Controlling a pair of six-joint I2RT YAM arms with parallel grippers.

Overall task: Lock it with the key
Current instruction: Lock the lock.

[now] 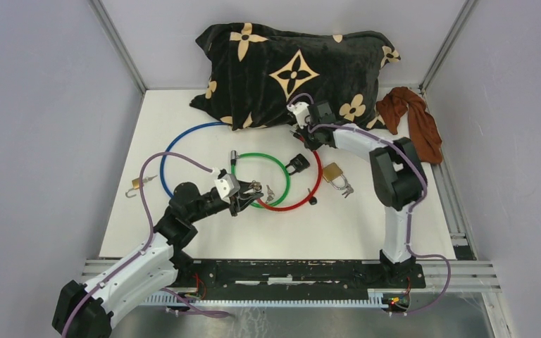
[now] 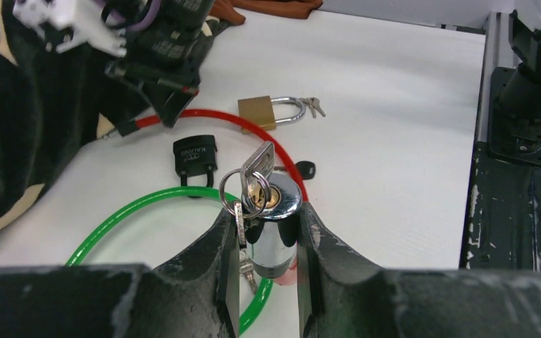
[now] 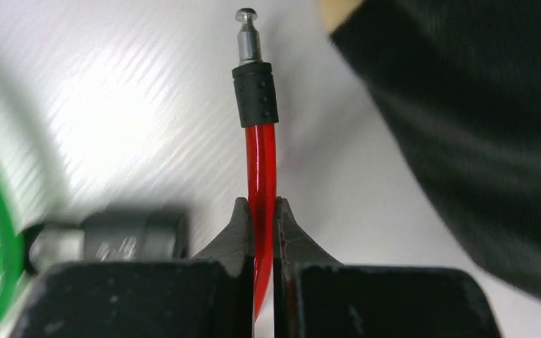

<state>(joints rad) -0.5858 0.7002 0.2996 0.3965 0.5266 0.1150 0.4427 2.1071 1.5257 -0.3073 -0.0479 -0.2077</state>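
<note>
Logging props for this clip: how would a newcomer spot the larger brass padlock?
From the black patterned pillow at the back, come forward to the curve of the red cable. The brass padlock lies just right of that curve, keys at its shackle. The black padlock sits left of the curve, and the smaller brass one lies far left by the blue cable.

Red cable (image 1: pixel 320 176), green cable (image 1: pixel 257 154), blue cable (image 1: pixel 172 144). Pillow (image 1: pixel 289 63) blk w/ tan flower motifs; far-right cloth (image 1: pixel 415 116) rust-brown.
</note>
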